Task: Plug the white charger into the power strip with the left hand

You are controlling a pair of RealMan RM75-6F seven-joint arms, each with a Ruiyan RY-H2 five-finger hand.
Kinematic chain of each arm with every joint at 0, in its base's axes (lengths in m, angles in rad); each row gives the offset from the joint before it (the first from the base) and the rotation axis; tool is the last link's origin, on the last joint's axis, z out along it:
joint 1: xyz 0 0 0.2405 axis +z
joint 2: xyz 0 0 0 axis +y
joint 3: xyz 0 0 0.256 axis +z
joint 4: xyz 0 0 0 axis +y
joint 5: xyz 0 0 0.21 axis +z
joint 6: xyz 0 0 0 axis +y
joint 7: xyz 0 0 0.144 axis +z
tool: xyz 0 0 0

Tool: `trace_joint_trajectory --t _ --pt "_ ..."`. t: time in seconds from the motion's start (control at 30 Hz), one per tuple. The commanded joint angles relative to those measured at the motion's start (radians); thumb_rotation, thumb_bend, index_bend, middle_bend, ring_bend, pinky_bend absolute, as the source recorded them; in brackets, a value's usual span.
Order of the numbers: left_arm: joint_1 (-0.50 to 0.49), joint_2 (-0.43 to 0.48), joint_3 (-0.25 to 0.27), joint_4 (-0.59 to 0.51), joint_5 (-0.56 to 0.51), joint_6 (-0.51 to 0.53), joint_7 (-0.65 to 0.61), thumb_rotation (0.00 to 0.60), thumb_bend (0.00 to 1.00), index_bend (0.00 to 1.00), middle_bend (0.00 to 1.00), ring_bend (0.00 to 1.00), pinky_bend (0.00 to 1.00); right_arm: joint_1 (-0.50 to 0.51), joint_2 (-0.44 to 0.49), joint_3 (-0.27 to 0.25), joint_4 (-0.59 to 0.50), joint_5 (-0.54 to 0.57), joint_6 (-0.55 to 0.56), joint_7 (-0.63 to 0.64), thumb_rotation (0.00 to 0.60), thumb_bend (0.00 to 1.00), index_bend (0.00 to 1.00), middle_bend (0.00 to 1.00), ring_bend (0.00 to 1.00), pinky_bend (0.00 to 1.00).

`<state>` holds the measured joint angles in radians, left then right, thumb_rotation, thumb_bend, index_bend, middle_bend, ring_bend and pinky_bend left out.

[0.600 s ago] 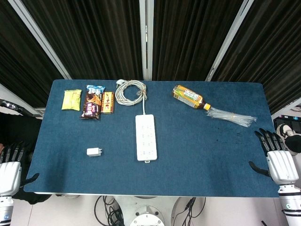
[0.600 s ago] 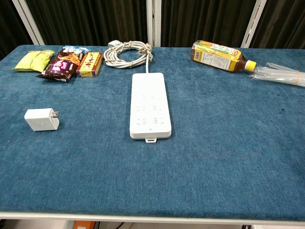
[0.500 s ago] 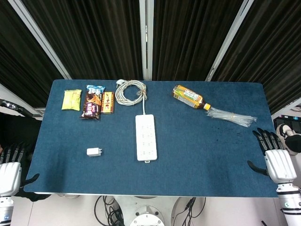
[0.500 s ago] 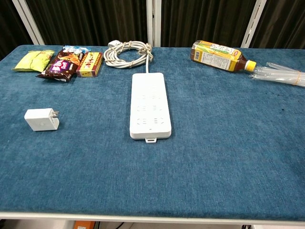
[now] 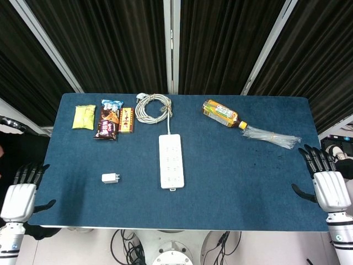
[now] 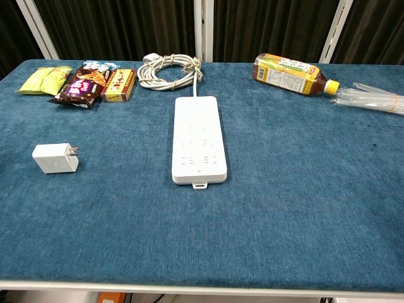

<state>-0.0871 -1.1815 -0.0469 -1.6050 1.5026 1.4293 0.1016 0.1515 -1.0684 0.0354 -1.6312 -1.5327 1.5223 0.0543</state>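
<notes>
A small white charger (image 5: 110,178) (image 6: 55,158) lies on the blue table left of centre, its prongs pointing right. The white power strip (image 5: 171,160) (image 6: 199,138) lies lengthwise in the middle, its coiled cord (image 5: 153,107) (image 6: 169,71) behind it. My left hand (image 5: 23,192) hovers off the table's front left corner, fingers spread and holding nothing, well to the left of the charger. At the front right edge my right hand (image 5: 327,183) is likewise spread and holds nothing. Neither hand shows in the chest view.
Snack packets (image 5: 107,119) (image 6: 82,82) and a yellow-green pouch (image 5: 84,117) (image 6: 44,79) lie at the back left. A tea bottle (image 5: 222,113) (image 6: 291,73) and a clear plastic bundle (image 5: 271,136) (image 6: 372,98) lie at the back right.
My left hand has moved to the right, closer to the table's front left corner. The right hand has shifted slightly.
</notes>
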Motion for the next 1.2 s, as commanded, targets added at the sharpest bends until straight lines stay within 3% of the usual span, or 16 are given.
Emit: trace_joint_trajectory --t 0.03,0.2,0.6,1.2 --pt "-0.086 -0.041 -0.030 0.040 -0.019 -0.109 0.003 0.600 0.06 0.11 0.05 0.00 0.00 0.000 0.009 0.008 -0.010 -0.013 0.010 -0.004 0.600 0.12 0.00 0.01 0.00 0.00" --pt "-0.173 -0.147 -0.071 0.122 -0.071 -0.205 0.032 0.600 0.06 0.11 0.05 0.00 0.00 0.000 0.020 0.016 -0.027 -0.033 0.019 -0.012 0.600 0.13 0.00 0.01 0.00 0.00" --pt "-0.296 -0.304 -0.094 0.269 -0.142 -0.340 0.066 0.600 0.06 0.11 0.05 0.00 0.00 -0.010 0.012 0.018 -0.023 -0.030 0.006 -0.007 0.600 0.13 0.00 0.01 0.00 0.00" --pt "-0.385 -0.342 -0.113 0.207 -0.150 -0.346 0.134 0.600 0.06 0.11 0.05 0.00 0.00 -0.031 0.006 0.024 0.002 -0.020 0.007 0.025 0.600 0.13 0.00 0.01 0.00 0.00"
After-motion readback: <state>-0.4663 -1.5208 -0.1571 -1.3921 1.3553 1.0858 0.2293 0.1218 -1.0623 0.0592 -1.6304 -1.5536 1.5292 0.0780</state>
